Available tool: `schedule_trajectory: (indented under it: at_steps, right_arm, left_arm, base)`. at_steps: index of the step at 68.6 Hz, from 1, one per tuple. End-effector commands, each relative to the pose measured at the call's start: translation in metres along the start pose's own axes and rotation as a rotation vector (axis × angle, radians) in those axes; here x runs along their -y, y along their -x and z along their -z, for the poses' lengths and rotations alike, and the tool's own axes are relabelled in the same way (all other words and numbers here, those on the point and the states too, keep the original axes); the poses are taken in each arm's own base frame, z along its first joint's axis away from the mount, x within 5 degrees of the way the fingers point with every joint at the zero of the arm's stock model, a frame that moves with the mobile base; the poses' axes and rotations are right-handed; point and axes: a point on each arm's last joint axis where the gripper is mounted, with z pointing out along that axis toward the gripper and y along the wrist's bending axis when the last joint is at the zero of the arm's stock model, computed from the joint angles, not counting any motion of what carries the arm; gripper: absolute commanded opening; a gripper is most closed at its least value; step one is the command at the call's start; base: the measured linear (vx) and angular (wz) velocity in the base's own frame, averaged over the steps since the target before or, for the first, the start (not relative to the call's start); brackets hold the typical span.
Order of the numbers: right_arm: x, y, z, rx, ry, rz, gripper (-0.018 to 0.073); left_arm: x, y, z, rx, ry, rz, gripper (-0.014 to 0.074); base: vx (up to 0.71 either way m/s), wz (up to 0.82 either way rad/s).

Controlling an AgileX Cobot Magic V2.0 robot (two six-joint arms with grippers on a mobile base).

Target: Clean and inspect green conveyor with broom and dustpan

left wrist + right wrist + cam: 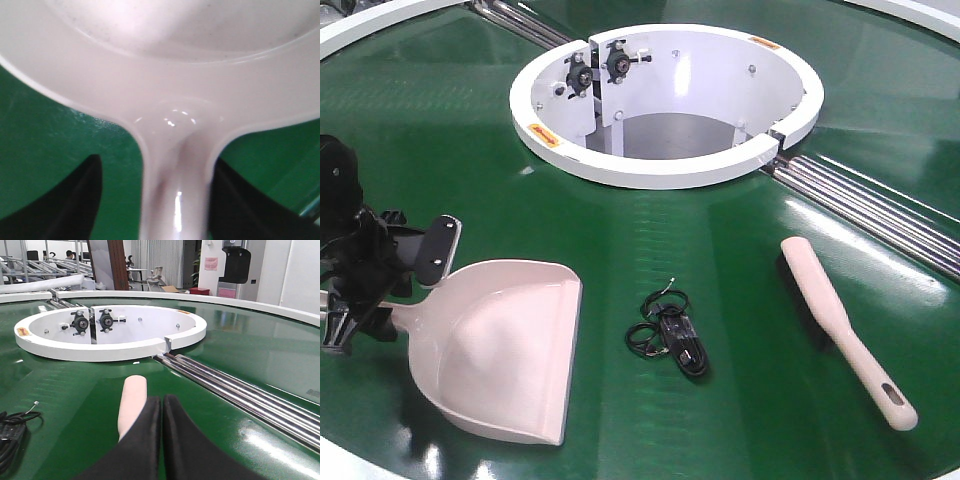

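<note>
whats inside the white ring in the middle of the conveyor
Inside the white ring, two black fittings sit on the far inner wall, above a grey floor. The near inner wall is hidden behind the ring's own rim.

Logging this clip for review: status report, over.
Left gripper open, straddling dustpan handle. Right gripper shut, empty; broom lies loose on green conveyor. Black cable coil on belt between dustpan and broom.

Left claw: matte black, broad fingers with rounded edges; flat outer plate dotted with pale screws, thin black cables alongside. Right claw: two smooth, tapering black fingers.
</note>
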Motion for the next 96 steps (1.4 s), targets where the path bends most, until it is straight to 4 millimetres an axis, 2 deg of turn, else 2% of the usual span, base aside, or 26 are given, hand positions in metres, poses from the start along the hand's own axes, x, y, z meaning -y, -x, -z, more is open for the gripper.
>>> schedule_trajectory:
  at_steps: [1, 17, 30, 53, 78, 96]
  right_arm:
    - [0.001, 0.001, 0.001, 0.072, -0.012, 0.016, -0.0009]
    - [0.001, 0.001, 0.001, 0.072, -0.012, 0.016, -0.0009]
    - [0.001, 0.001, 0.001, 0.072, -0.012, 0.016, -0.0009]
    - [0.001, 0.001, 0.001, 0.072, -0.012, 0.016, -0.0009]
    - [0.001, 0.001, 0.001, 0.072, -0.012, 0.016, -0.0009]
    - [0.001, 0.001, 0.001, 0.072, -0.012, 0.016, -0.0009]
  left_arm:
    - [-0.004, 0.002, 0.016, 0.015, 0.065, -0.011, 0.0309]
    - [-0.003, 0.004, 0.007, 0.024, 0.009, -0.005, 0.0131]
    - [0.0, 0.005, 0.017, 0.026, 0.027, -0.008, -0.0006]
    - [0.006, 0.015, 0.042, 0.109, 0.101, 0.023, -0.0008]
    - [0.002, 0.019, 0.043, 0.155, 0.145, 0.064, -0.0008]
    - [-0.002, 0.034, 0.041, 0.15, 0.192, 0.009, -0.0008]
  base:
    - [0.0, 0.0]
    - [0.0, 0.0]
    - [0.0, 0.0]
    - [0.0, 0.0]
    - [0.0, 0.0]
    - [0.0, 0.0]
